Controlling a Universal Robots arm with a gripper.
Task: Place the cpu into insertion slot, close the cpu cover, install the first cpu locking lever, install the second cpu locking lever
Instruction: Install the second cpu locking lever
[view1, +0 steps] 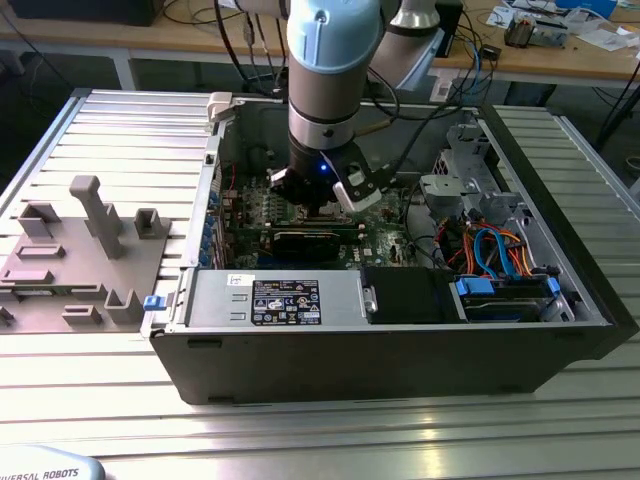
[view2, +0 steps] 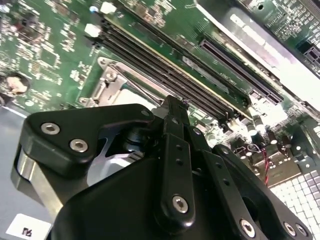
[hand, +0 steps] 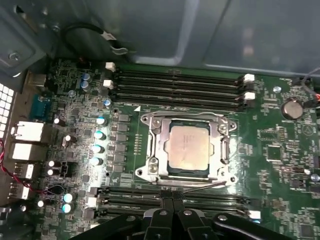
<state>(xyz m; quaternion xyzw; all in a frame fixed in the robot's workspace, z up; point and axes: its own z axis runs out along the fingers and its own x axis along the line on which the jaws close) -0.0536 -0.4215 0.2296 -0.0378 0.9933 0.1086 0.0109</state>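
Ribbed metal table (view1: 300, 430), cluttered wooden bench (view1: 560, 55) behind

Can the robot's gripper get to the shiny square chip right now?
Probably yes. The gripper hangs just above the green board beside the socket, and the cpu lies uncovered in the window of the cpu cover with nothing between them.

- The cpu (hand: 188, 146) sits in the insertion slot (hand: 167, 170) on the green motherboard (hand: 280, 155).
- The cpu cover (hand: 220, 145) lies shut around it.
- The claw (hand: 172, 206) has its fingertips together beside the socket.
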